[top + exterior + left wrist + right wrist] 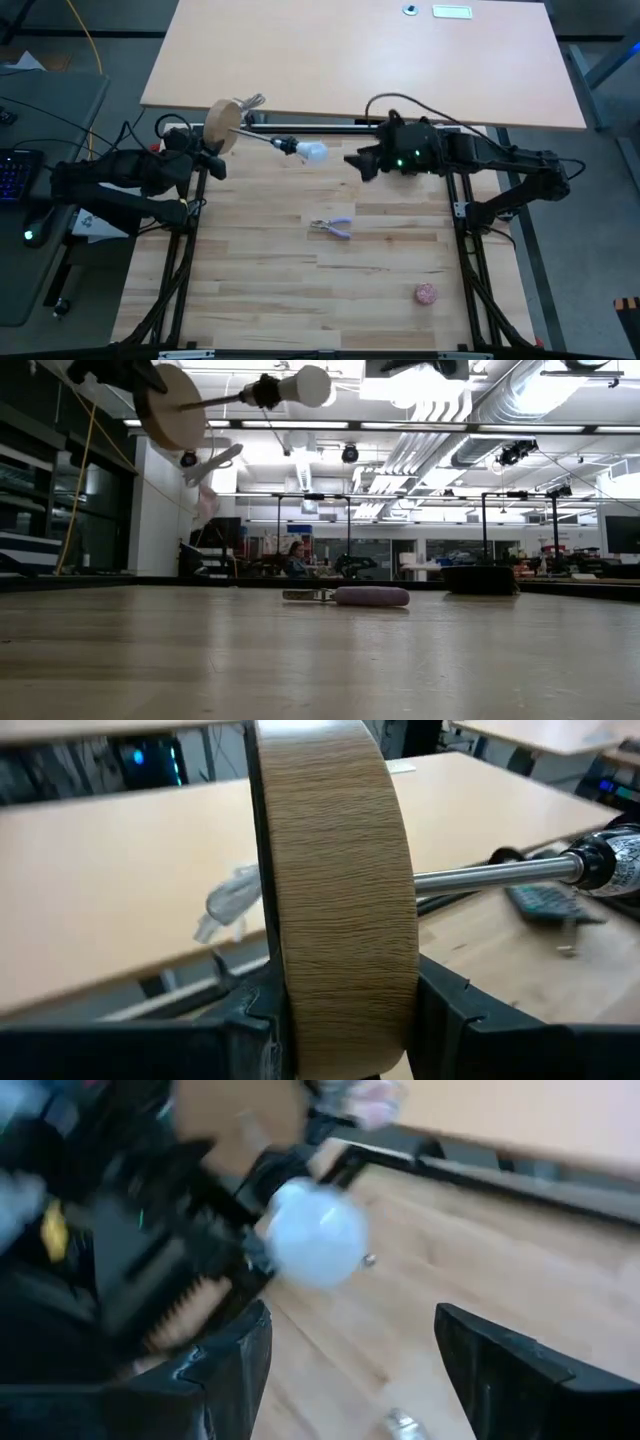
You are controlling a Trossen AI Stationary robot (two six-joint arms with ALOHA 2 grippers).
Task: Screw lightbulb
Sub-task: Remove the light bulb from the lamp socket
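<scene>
Wooden disc (340, 890) sits closest to the left wrist camera, edge-on, pinched across its thickness by the left pincer (345, 1020); dark fingers (455, 1020) press against both flat faces. A thin metal stem (495, 872) runs from the disc's face to a black socket (605, 860).

Landmark: the wooden disc.
- Lightbulb (314, 152): seated in the socket at the far end of the stem from the disc, off the surface (300, 290), pointing toward the right arm. Low view shows disc, stem and bulb (305, 386) held high in the air, stem roughly level.
- Right pincer (354, 162): beyond the bulb on the side away from the disc, just beside the bulb's round head but not touching it. Fingers spread, nothing between them; the right wrist view shows the bulb (318, 1232) ahead of the 2 fingers (232, 1360), apart from both.
- Pliers with lilac handles (331, 227): lying on the surface, well apart from the disc, nearer the front edge.
- Pinkish ball (426, 293): on the surface, farthest from the disc, front right.
- A clear plug on a cord (232, 900) hangs just behind the disc.

Far room in the low view: 1 person seated (296, 558), small.
</scene>
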